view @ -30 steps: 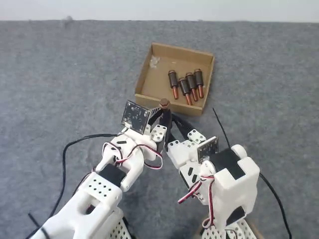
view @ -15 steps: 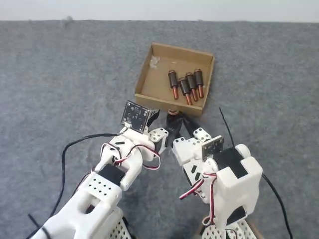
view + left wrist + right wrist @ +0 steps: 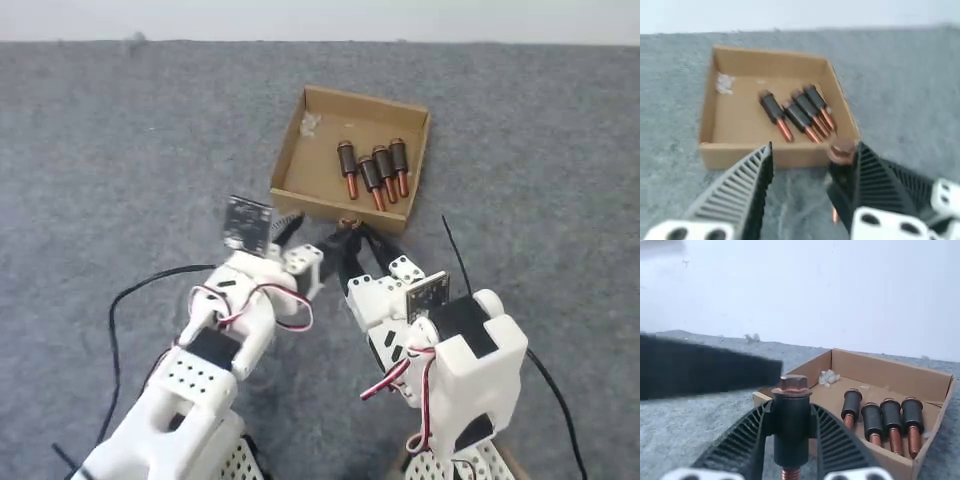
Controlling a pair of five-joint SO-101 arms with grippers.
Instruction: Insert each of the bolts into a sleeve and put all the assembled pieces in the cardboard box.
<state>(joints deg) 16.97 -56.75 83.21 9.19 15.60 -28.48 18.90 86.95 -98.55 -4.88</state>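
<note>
Right gripper (image 3: 790, 411) is clamped on the black sleeve with copper bolt seated in it (image 3: 791, 437). The piece is upright, held just short of the near wall of the brown cardboard box (image 3: 288, 160), above the grey felt counter (image 3: 130, 150). Left gripper (image 3: 813, 152) is spread wide and empty, just beside it. In the box lie four assembled bolt-and-sleeve pieces (image 3: 372, 170), side by side.

Step in hand, as I judge it, is the drop-in. I'd lift to clear the wall, carry over the box's bare floor beside the row, lower, then release. I'd hold the left arm clear.
</note>
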